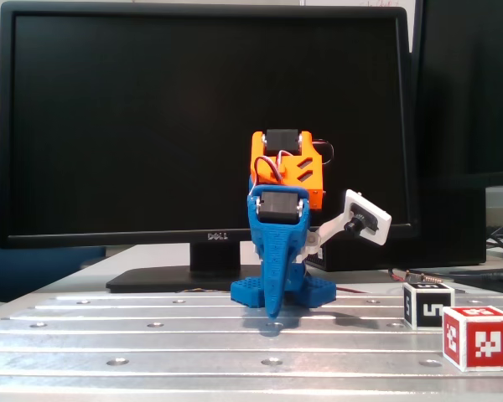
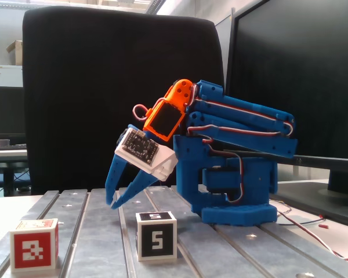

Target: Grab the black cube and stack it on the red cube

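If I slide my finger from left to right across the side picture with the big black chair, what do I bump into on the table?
Red cube → the gripper with its blue fingers closed → black cube with the "5" → the arm's blue base.

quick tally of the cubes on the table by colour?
black cube: 1
red cube: 1
Total: 2 cubes, both resting on the metal table, apart from each other, neither held by the claw.
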`<state>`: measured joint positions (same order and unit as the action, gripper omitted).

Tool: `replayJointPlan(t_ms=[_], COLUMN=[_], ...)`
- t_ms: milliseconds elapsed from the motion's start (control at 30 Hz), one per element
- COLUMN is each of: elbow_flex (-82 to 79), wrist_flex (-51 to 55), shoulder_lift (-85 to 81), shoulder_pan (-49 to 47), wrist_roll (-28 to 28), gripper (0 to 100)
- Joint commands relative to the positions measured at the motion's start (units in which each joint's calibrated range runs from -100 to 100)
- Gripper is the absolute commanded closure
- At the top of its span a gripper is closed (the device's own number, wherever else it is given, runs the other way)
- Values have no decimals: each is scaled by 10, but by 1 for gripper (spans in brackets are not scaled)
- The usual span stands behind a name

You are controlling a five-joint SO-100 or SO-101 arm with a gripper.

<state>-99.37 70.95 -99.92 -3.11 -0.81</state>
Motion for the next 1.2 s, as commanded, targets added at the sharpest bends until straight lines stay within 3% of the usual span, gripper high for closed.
replayJointPlan(t_ms=[0,867,1167], elbow_flex=[0,0,0], wrist_flex=[6,-4,-103], shoulder_lift=[6,4,5], shoulder_pan=[4,6,6], wrist_roll=[-3,-3,-3], gripper=[99,99,99])
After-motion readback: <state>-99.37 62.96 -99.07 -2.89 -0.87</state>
